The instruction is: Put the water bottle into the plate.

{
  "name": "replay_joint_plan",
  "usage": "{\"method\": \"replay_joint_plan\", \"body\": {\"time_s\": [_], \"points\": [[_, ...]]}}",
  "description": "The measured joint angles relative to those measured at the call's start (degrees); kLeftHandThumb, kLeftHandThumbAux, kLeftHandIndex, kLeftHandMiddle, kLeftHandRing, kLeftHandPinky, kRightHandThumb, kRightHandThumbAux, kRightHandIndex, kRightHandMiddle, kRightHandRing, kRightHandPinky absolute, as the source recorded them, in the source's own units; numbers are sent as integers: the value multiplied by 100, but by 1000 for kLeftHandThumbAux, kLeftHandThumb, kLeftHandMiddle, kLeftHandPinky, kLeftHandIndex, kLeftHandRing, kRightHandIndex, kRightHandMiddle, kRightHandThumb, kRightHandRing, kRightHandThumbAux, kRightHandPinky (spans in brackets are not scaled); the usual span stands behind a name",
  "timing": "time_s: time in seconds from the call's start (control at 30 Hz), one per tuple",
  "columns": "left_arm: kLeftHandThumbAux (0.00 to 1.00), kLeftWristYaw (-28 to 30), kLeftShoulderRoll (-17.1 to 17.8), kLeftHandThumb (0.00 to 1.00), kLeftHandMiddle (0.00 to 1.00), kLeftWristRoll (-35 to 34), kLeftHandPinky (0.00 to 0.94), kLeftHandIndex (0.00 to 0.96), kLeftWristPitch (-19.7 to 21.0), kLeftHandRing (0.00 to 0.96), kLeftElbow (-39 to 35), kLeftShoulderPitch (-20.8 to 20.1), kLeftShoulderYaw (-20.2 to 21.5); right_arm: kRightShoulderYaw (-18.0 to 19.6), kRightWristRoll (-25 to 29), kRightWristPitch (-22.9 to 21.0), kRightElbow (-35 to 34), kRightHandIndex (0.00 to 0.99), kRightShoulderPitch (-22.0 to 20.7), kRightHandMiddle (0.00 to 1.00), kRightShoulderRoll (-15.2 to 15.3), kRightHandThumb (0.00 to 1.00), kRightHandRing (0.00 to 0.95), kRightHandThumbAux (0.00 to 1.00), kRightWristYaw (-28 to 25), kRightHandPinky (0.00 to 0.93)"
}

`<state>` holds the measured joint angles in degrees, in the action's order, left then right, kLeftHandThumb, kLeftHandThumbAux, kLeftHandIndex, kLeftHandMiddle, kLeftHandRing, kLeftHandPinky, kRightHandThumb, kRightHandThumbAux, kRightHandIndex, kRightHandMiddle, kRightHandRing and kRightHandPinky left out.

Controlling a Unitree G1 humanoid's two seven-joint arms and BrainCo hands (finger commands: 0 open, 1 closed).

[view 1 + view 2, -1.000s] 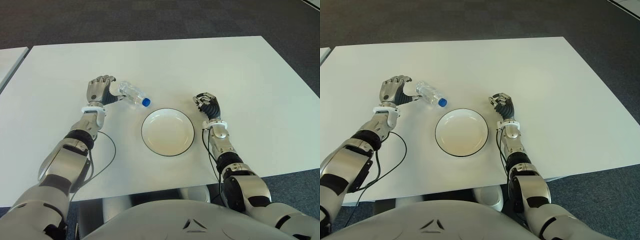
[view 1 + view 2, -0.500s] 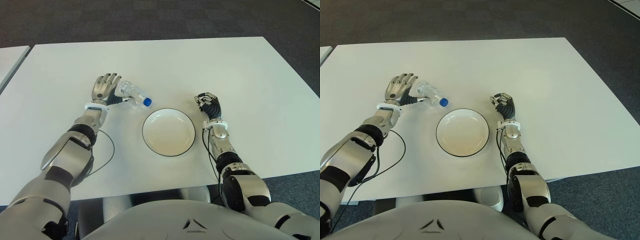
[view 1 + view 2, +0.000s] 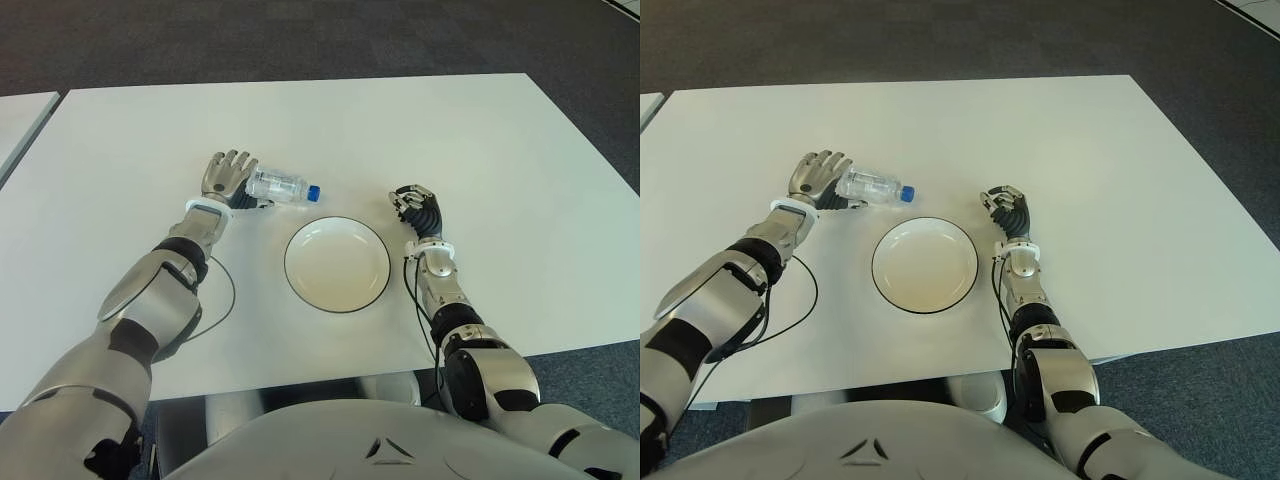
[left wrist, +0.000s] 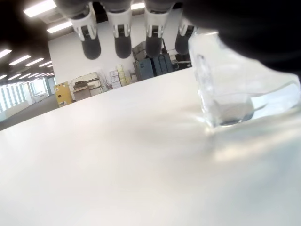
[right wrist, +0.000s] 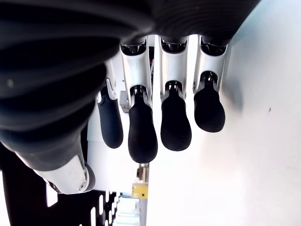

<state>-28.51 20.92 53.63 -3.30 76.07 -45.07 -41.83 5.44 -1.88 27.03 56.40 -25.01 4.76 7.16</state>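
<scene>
**Beside the left hand, the bottle lies flat, short of the plate**

On the table (image 3: 500, 140), your bottle (image 3: 277, 186) lies on its side, base against the left hand (image 3: 226, 178) and blue cap (image 3: 313, 192) pointing toward the robot's right. Its long axis runs nearly straight across the table, so the cap end sits just beyond the far-left rim of the plate (image 3: 336, 264). Bottle and plate are near each other but apart; nothing lies in the plate.

Your left hand is the one at work. Its fingers (image 4: 121, 33) are spread and extended, not wrapped round the bottle; in the wrist view they hang straight above the bare tabletop with the clear bottle base just beside the palm. You have contact at the base at most, not a grasp. Whether the thumb touches the bottle is hard to tell.

Your right hand (image 3: 416, 211) shows on the other side of the plate, just off its right rim, fingers curled and holding nothing. It is farther from the bottle, with the plate between them.

What matters for your next move: the bottle lies to the right of the left hand, lengthwise along that line, and the plate lies right and nearer the robot. A push along the axis would probably slide the cap past the plate's far edge. You likely need to close round the body, lift, and carry it toward the robot and right. The round bottle may roll if nudged sideways.
</scene>
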Motion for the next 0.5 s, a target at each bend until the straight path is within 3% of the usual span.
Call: {"method": "replay_joint_plan", "body": {"time_s": [0.5], "points": [[243,129,-74,633,0,910,0,0,626,0,229,-307,-1314,8,4,-10,-7,436,11,708,-20,710,706,728,19,712]]}}
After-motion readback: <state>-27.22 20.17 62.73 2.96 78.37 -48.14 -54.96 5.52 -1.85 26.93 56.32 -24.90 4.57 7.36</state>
